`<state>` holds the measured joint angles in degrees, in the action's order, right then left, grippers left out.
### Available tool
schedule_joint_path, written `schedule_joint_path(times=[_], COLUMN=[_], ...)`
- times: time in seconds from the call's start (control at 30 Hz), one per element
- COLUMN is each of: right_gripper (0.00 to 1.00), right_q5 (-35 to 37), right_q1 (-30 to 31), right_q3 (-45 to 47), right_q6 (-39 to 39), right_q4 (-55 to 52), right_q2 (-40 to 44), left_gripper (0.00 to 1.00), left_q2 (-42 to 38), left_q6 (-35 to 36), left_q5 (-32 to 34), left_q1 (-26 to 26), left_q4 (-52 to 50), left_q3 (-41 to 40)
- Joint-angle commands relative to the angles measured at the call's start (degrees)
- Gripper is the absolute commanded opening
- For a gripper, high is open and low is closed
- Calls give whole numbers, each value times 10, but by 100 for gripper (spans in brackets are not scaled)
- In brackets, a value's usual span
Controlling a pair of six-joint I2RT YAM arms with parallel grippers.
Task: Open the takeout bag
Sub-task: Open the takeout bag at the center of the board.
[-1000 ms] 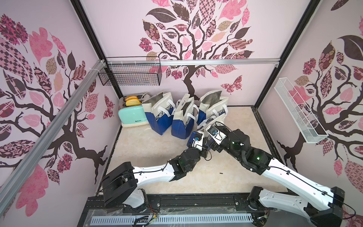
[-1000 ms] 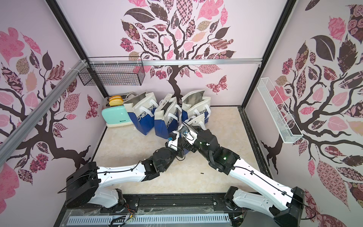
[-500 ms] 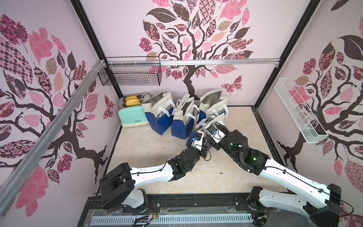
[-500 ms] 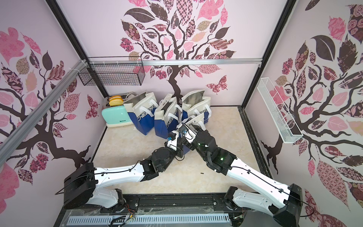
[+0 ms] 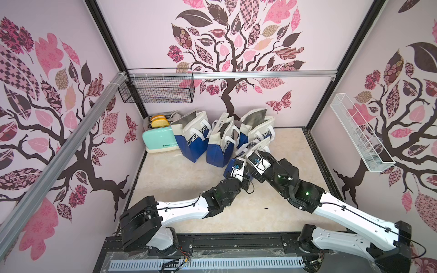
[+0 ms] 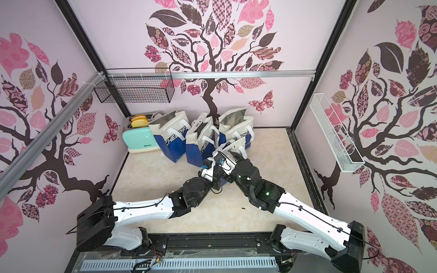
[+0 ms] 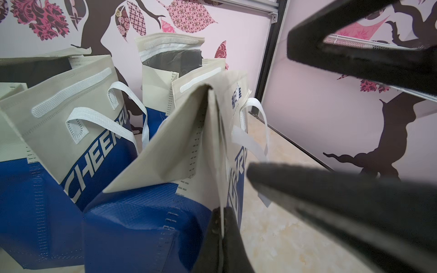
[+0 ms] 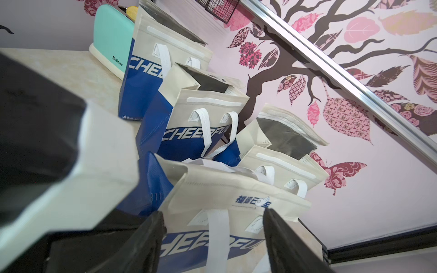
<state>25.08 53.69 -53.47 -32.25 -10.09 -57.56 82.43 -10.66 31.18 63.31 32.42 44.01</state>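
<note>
The takeout bag (image 5: pixel 255 144) stands on the table (image 5: pixel 179 182), 1 o'clock of centre, before 3 other bags (image 5: pixel 194 139). The arms (image 5: pixel 182 210) hide its lower half in both top views. The left gripper (image 7: pixel 221 214) pinches its fingers together on the bag's beige top edge. The right gripper (image 8: pixel 214 216) holds its fingers apart astride the front handle (image 8: pixel 217 238); contact unclear.

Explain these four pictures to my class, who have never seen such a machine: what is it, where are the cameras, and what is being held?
Two robot arms work at a table. Two pictures look down from overhead; two come from cameras on the wrists. At the back stand a mint toaster and three open bags. Nearer is the closed takeout bag. The left claw is shut, pinching its edge; the right claw is open, astride its white handle.
</note>
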Motion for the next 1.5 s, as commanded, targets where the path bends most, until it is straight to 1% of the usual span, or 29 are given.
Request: schedule_joint_path(times=[0.0, 0.23, 0.37, 0.53, 0.7, 0.83, 1.07, 1.47], right_gripper=[69, 68, 64, 64, 63, 56, 49, 31], right_q5=[0, 9, 47, 33, 53, 73, 84, 118], right_q1=[6, 9, 11, 12, 17, 19, 22, 25], right_q3=[2, -1, 0, 2, 9, 3, 1, 11], right_q6=[2, 5, 1, 11, 16, 11, 10, 23], right_q4=[-2, 5, 15, 18, 36, 56, 66, 97], right_q2=[3, -6, -21, -26, -31, -42, -57, -74], left_gripper=[0, 0, 0, 0, 0, 0, 0, 0], left_q2=[-13, -16, -18, -19, -19, -18, -18, -15], left_q6=[4, 7, 10, 11, 13, 12, 15, 18], left_q5=[-2, 0, 1, 1, 1, 0, 1, 3], left_q1=[1, 1, 1, 1, 1, 1, 1, 1], left_q4=[8, 7, 7, 6, 5, 4, 4, 7], left_q3=[14, 13, 13, 13, 14, 15, 15, 17])
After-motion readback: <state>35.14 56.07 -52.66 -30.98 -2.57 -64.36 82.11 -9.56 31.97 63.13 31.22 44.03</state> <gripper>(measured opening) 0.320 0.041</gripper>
